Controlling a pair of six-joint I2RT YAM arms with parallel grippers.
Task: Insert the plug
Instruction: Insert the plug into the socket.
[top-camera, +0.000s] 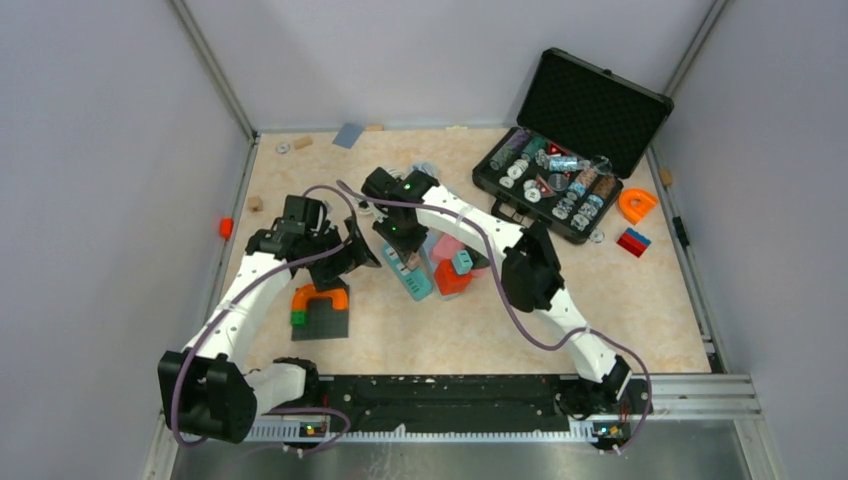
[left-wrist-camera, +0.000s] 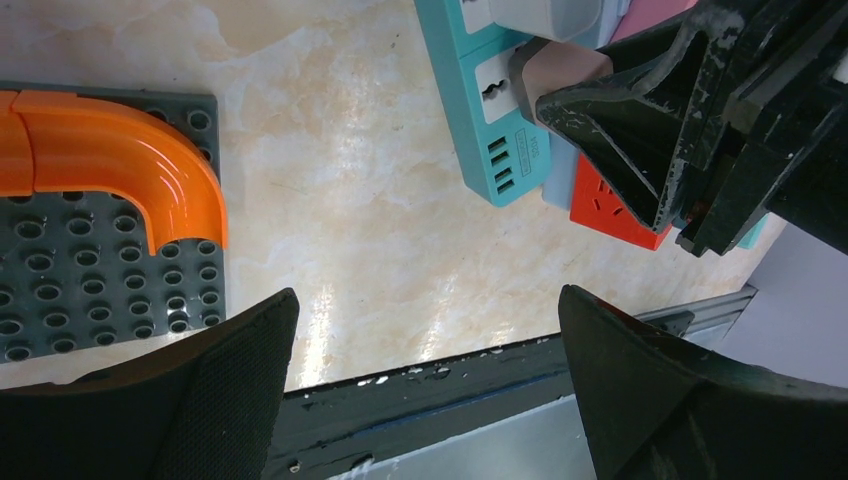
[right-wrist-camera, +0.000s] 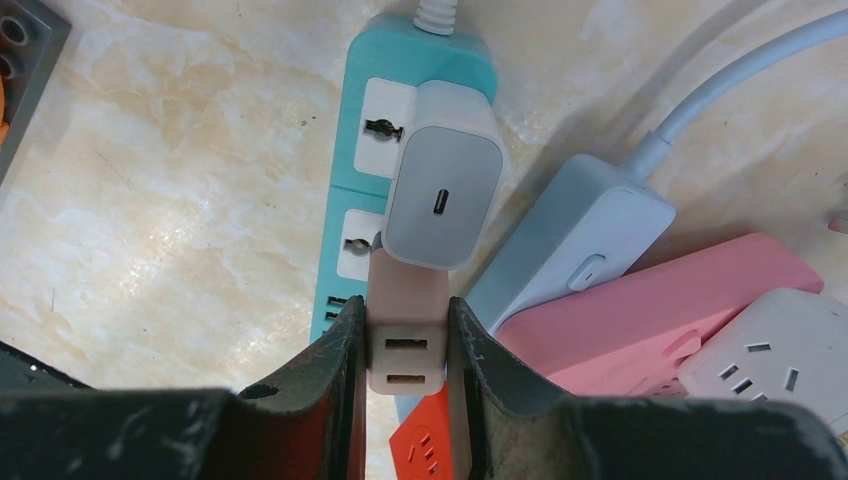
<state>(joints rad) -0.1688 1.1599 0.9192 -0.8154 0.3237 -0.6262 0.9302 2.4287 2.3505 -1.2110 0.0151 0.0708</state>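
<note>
My right gripper is shut on a pale pink plug adapter with two USB ports on its top. It holds the adapter over the second socket of a teal power strip. A white USB-C charger sits plugged into the strip's first socket, just beyond the pink adapter. In the top view the right gripper is over the teal strip. My left gripper is open and empty, above bare table to the left of the strip; it also shows in the top view.
A grey power strip, a pink one, a white one and a red cube socket lie right of the teal strip. A grey baseplate with an orange arch lies to the left. An open black case stands back right.
</note>
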